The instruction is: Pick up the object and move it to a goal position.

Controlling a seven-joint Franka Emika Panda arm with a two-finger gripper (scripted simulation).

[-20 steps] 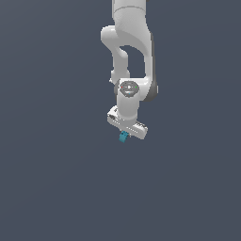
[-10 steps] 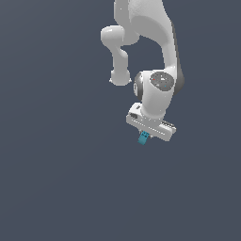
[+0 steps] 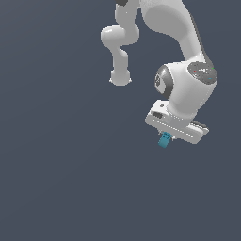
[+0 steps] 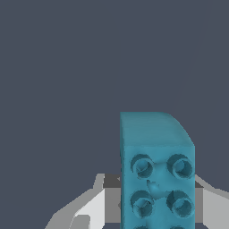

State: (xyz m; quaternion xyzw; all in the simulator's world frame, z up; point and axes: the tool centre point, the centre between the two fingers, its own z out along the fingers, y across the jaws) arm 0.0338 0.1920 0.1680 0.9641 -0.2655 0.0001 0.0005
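The object [image 3: 165, 140] is a tiny teal-blue piece hanging just under my white gripper [image 3: 166, 137] in the exterior view. The gripper is shut on it and holds it in the air, right of centre. In the wrist view the object [image 4: 156, 165] looks like a teal block with round sockets on its face and one curved upper corner. It stands between my grey-white fingers [image 4: 89, 208], which clamp its sides. Its lower part is cut off by the frame edge.
The white arm [image 3: 183, 56] reaches down from the top of the exterior view, with its elbow link [image 3: 120, 52] behind on the exterior view's left. All around is plain dark grey-blue background.
The gripper has carried the teal object steadily toward the exterior view's right and slightly down. The arm has swung with it and looks larger. The grip has stayed shut.
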